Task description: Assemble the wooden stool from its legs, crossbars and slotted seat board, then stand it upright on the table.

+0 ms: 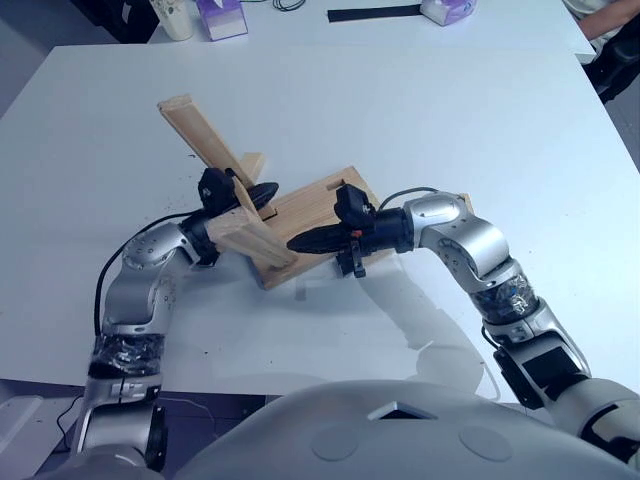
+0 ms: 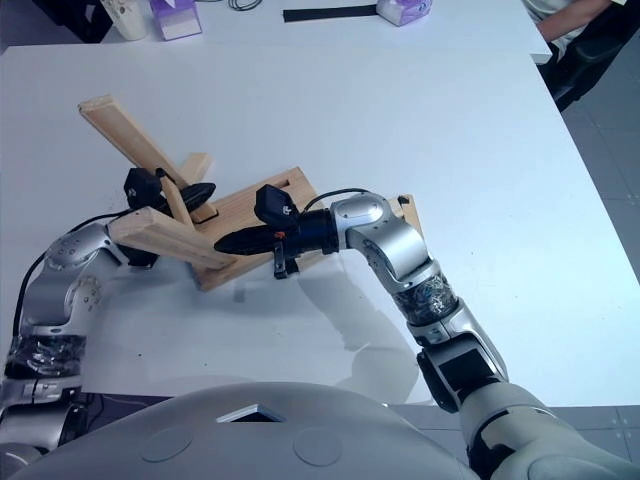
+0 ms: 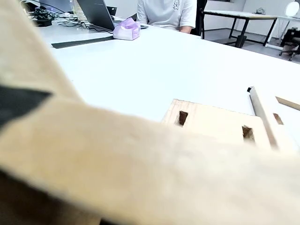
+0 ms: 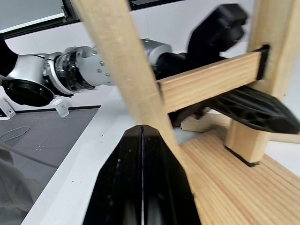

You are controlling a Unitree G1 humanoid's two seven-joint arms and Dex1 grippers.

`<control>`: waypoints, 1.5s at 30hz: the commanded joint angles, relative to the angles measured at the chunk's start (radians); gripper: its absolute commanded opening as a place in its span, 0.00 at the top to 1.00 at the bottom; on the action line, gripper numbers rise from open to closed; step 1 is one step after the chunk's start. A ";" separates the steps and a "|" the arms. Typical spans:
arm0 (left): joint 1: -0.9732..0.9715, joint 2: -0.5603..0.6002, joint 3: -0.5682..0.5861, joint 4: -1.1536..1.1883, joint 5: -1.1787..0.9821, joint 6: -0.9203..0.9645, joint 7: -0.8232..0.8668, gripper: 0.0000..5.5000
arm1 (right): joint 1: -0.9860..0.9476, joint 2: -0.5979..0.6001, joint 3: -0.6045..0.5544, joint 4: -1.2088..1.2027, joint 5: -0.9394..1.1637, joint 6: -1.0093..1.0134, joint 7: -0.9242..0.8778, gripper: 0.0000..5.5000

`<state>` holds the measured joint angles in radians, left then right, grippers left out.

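Left eye view, item 1: slotted seat board, pale wood. It lies near the middle of the white counter and is flat on the surface. The left wrist view shows two dark slots cut in its face.

Item 2: far leg, a long square bar joined to the board and slanting out toward 10 o'clock.

Item 3: near leg, a matching bar at the board's 8 o'clock edge, also fixed to the board.

Item 4: crossbar, a thin slat spanning between the two legs.

Item 5: left gripper, at 9 o'clock of the board, lodged between the legs against the crossbar. Whether it is spread or clamped cannot be told.

Item 6: right gripper, reaching in from 3 o'clock over the board. Its fingers are pressed together, tip touching the near leg, with nothing held.

Item 7: loose wooden piece, flat on the counter at 3 o'clock of the board, partly behind the right forearm.

Item 8, far counter edge at 12 o'clock: two purple tissue boxes and a black strip.
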<state>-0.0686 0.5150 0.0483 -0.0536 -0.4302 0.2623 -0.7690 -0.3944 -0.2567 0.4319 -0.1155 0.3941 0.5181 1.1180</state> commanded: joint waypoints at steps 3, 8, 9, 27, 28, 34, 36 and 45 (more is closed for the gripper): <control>-0.058 0.036 0.037 0.049 0.006 -0.012 -0.048 1.00 | -0.075 -0.048 -0.135 -0.036 0.045 -0.008 -0.022 1.00; 0.113 0.099 0.136 -0.060 -0.028 0.042 -0.069 1.00 | -0.244 -0.141 -0.229 0.260 -0.056 -0.185 0.005 1.00; 0.130 0.112 0.151 -0.068 -0.032 0.049 -0.070 1.00 | -0.274 -0.151 -0.221 0.356 -0.109 -0.256 -0.011 1.00; 0.571 0.174 0.192 -0.399 -0.162 0.233 -0.175 1.00 | -0.500 -0.009 -0.149 1.334 -0.525 -0.756 -0.334 1.00; 0.586 0.173 0.175 -0.403 -0.149 0.226 -0.176 1.00 | -0.504 -0.005 -0.150 1.338 -0.528 -0.757 -0.327 1.00; 0.543 0.125 0.044 -0.342 -0.035 0.176 -0.118 1.00 | -0.504 -0.006 -0.142 1.336 -0.557 -0.770 -0.241 1.00; 0.529 0.107 0.028 -0.304 -0.005 0.155 -0.093 1.00 | -0.534 -0.004 -0.154 1.337 -0.562 -0.793 -0.244 1.00; 0.480 0.094 -0.036 -0.233 0.041 0.108 -0.085 1.00 | -0.605 0.086 -0.218 1.385 -0.543 -0.779 -0.244 1.00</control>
<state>0.4156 0.6079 0.0329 -0.3071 -0.4138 0.3578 -0.8680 -0.9997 -0.1881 0.2284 1.2599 -0.1587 -0.2750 0.8470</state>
